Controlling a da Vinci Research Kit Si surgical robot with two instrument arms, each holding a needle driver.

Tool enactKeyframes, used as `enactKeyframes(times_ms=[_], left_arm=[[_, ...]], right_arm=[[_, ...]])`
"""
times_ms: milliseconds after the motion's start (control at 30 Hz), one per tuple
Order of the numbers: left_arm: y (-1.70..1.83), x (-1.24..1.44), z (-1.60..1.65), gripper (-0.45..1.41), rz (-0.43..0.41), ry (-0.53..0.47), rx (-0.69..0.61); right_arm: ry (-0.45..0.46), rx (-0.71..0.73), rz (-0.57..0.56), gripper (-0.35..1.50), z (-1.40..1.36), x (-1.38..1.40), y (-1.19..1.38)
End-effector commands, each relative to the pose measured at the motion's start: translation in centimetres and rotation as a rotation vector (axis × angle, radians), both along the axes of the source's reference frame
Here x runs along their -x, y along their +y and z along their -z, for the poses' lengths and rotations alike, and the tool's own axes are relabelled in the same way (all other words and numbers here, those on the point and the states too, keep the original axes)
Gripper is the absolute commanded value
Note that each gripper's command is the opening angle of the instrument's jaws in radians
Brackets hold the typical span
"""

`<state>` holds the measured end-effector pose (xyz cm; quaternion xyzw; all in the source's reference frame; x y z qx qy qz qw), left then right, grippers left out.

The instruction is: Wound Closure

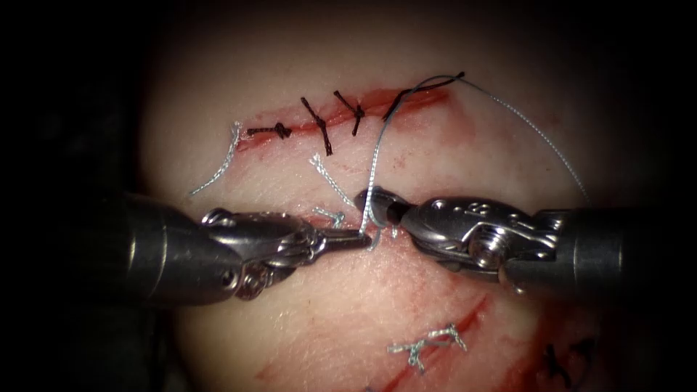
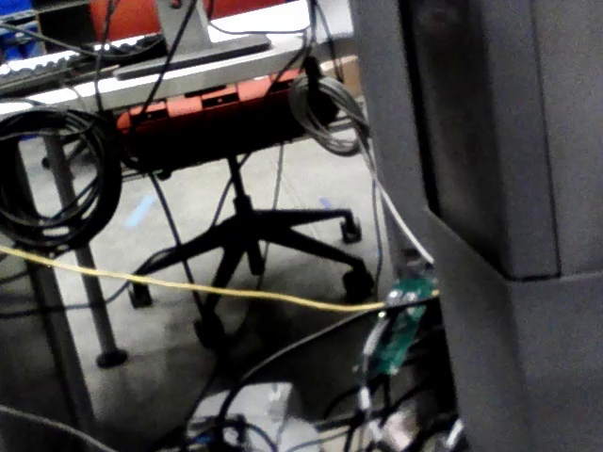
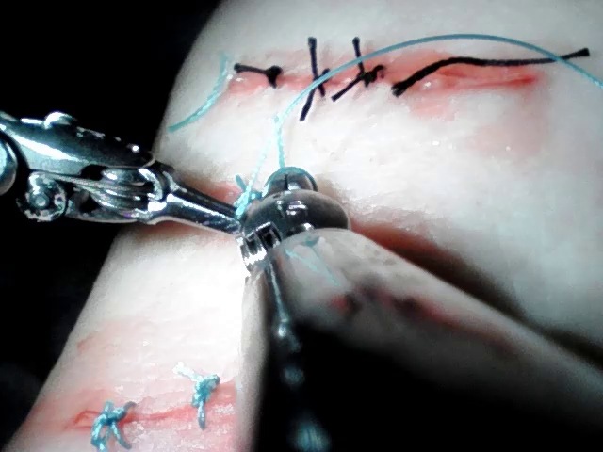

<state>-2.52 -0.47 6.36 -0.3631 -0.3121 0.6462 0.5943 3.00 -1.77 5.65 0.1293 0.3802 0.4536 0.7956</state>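
Your left pincer (image 1: pixel 361 237) is clamped on the pale thread (image 1: pixel 372 170) mid-tissue (image 1: pixel 348 305), tip to tip with your right pincer (image 1: pixel 372 201). Can't tell what the right one grips. The thread climbs to the upper cut (image 1: pixel 406 101).

Pale pink pork tissue (image 1: pixel 348 305) carries a red cut (image 1: pixel 341 112) crossed by dark knotted stitches (image 1: pixel 316 125). Left steel hand (image 1: pixel 359 238), jaws closed, pinches the thin silvery thread (image 1: pixel 372 170) just below the cut. Right steel hand (image 1: pixel 372 203) meets it tip to tip; thread wraps there, then arcs right.
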Motion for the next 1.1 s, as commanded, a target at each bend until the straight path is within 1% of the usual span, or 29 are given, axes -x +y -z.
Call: enactKeyframes(times_ms=[33,167,200,233,300,333,367,400,433,533,633,700,733,767,800,833,1100], left_arm=[[-0.03,0.05,-0.04,-0.45,0.0,0.002,-0.001],[-0.03,0.05,-0.02,-0.45,0.001,0.002,-0.002],[-0.03,0.05,-0.02,-0.45,0.0,0.005,-0.003],[-0.03,0.05,-0.02,-0.45,0.0,0.005,-0.003],[-0.03,0.06,-0.02,-0.45,0.0,0.008,-0.003],[-0.03,0.06,-0.02,-0.45,0.0,0.008,-0.003],[-0.03,0.06,-0.02,-0.45,-0.001,0.011,-0.003],[-0.04,0.06,-0.02,-0.45,-0.001,0.011,-0.003],[-0.04,0.06,-0.03,-0.45,-0.001,0.011,-0.003],[-0.04,0.06,-0.03,-0.45,-0.002,0.013,-0.004],[-0.04,0.06,-0.03,-0.45,-0.003,0.016,-0.004],[-0.04,0.06,-0.03,-0.45,-0.004,0.019,-0.005],[-0.04,0.06,-0.03,-0.45,-0.004,0.019,-0.005],[-0.04,0.06,-0.03,-0.45,-0.004,0.019,-0.005],[-0.03,0.06,-0.03,-0.45,-0.006,0.018,-0.006],[-0.03,0.07,-0.03,-0.45,-0.006,0.018,-0.006],[-0.04,0.08,-0.05,-0.45,-0.014,0.02,-0.011]], right_arm=[[0.001,0.005,0.002,-0.35,-0.04,-0.09,0.04],[-0.002,0.014,0.011,-0.35,-0.02,-0.11,0.09],[-0.002,0.012,0.01,-0.32,-0.01,-0.12,0.1],[-0.001,0.01,0.009,-0.16,0.01,-0.13,0.1],[0.0,0.006,0.009,-0.06,0.04,-0.14,0.11],[0.0,0.005,0.008,0.05,0.05,-0.16,0.12],[0.0,0.008,0.013,0.12,0.05,-0.17,0.12],[0.003,-0.002,0.007,0.12,0.05,-0.18,0.12],[0.007,-0.014,0.003,0.21,0.05,-0.19,0.12],[0.017,-0.027,0.021,0.15,0.05,-0.21,0.11],[0.032,-0.042,0.039,0.02,0.03,-0.22,0.08],[0.04,-0.05,0.052,0.0,0.0,-0.22,0.06],[0.039,-0.046,0.056,0.04,-0.01,-0.22,0.05],[0.039,-0.045,0.058,0.12,-0.03,-0.23,0.03],[0.04,-0.046,0.059,0.14,-0.04,-0.23,0.02],[0.041,-0.052,0.056,0.1,-0.06,-0.23,0.0],[0.046,-0.049,0.067,0.24,-0.19,-0.25,-0.11]])
